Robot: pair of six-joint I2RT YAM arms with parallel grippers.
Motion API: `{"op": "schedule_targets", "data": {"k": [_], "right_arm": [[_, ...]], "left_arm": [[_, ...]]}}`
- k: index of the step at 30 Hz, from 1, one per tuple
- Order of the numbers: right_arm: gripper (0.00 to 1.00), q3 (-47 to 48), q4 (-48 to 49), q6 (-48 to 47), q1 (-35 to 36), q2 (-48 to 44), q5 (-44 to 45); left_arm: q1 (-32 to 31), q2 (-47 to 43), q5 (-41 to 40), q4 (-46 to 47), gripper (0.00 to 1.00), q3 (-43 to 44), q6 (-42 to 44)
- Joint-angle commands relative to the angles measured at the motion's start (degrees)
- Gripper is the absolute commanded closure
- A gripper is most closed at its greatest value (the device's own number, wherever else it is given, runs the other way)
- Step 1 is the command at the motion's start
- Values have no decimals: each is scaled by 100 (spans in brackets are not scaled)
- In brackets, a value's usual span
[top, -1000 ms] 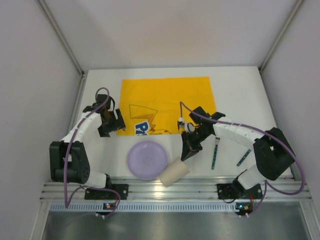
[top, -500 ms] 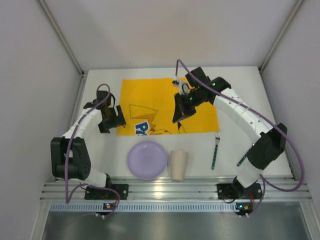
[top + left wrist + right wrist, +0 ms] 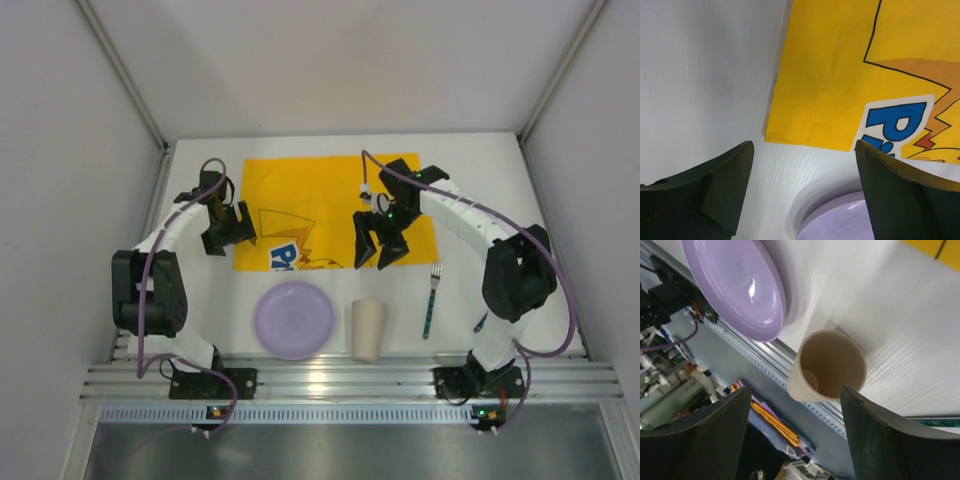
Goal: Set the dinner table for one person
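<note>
On the white dinner table (image 3: 478,180) lies a yellow printed cloth (image 3: 330,205). In front of it sit a purple plate (image 3: 294,319) and an upright beige cup (image 3: 367,328). To their right lies a fork (image 3: 430,300). My right gripper (image 3: 380,250) hangs open over the cloth's near edge, above and behind the cup, holding nothing. Its wrist view looks down into the cup (image 3: 831,366) beside the plate (image 3: 735,287). My left gripper (image 3: 228,232) stands open and empty at the cloth's left near corner (image 3: 805,135), with the plate's rim (image 3: 860,220) just below.
A second dark utensil (image 3: 481,322) lies partly under the right arm's elbow. The ribbed aluminium rail (image 3: 340,378) runs along the near edge, close in front of the cup and plate. Pale grey panels (image 3: 70,150) wall the sides and back.
The cup, tilted at the right gripper a second ago, now stands upright on its own. The right gripper lifted away over the cloth, came partly back and opened. The left gripper shifted slightly.
</note>
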Motion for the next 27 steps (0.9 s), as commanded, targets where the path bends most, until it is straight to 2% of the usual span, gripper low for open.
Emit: {"op": "schedule_targets", "data": {"k": [1, 6, 11, 15, 19, 20, 23, 27], "right_arm": [[28, -551, 470, -57, 222, -189, -833], [29, -1508, 725, -14, 425, -531, -1017], [30, -2291, 1524, 461, 731, -847, -1316], [35, -2775, 1885, 681, 987, -962, -1343], [48, -3013, 2079, 839, 1189, -1146, -1370], [59, -3100, 2070, 848, 1259, -1208, -1370], [72, -3276, 2175, 936, 1426, -1331, -1422], [74, -3750, 2491, 1286, 1751, -1516, -1422]], "left_arm": [[17, -57, 111, 245, 12, 138, 22], [17, -223, 129, 254, 11, -64, -4], [17, -487, 112, 219, 10, -258, 13], [17, -716, 77, 131, 11, -390, 40], [17, -970, 41, 69, 11, -530, 48], [17, -1067, 41, 69, 11, -591, 40], [17, -1216, 41, 17, 11, -723, 31], [17, -1471, 24, -54, 11, -864, 48]]}}
